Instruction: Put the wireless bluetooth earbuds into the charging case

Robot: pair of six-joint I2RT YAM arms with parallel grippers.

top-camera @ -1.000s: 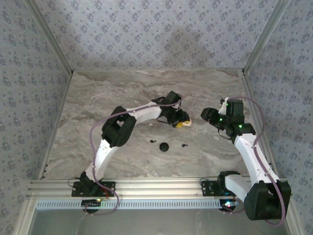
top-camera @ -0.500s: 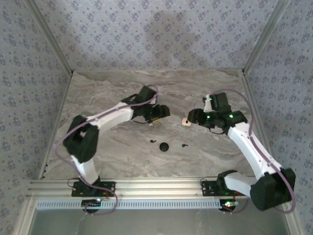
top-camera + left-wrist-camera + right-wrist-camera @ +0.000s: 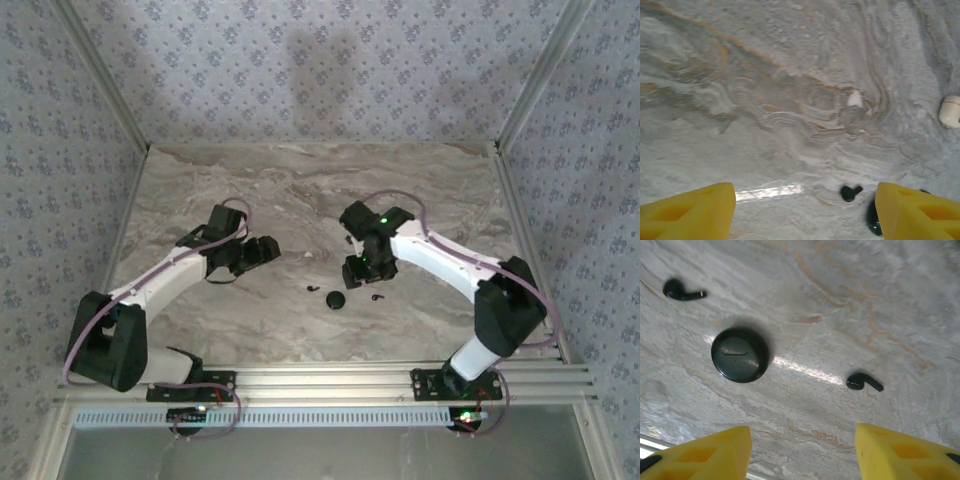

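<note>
two small glossy black earbuds (image 3: 864, 383) lay loose on the veined marble table (image 3: 840, 300), one each side of a round black puck (image 3: 740, 355) — left gripper (image 3: 805, 212) and right gripper (image 3: 800, 450) both spread wide, holding nothing

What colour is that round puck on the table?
Black; the small round puck shows best in the right wrist view.
</note>
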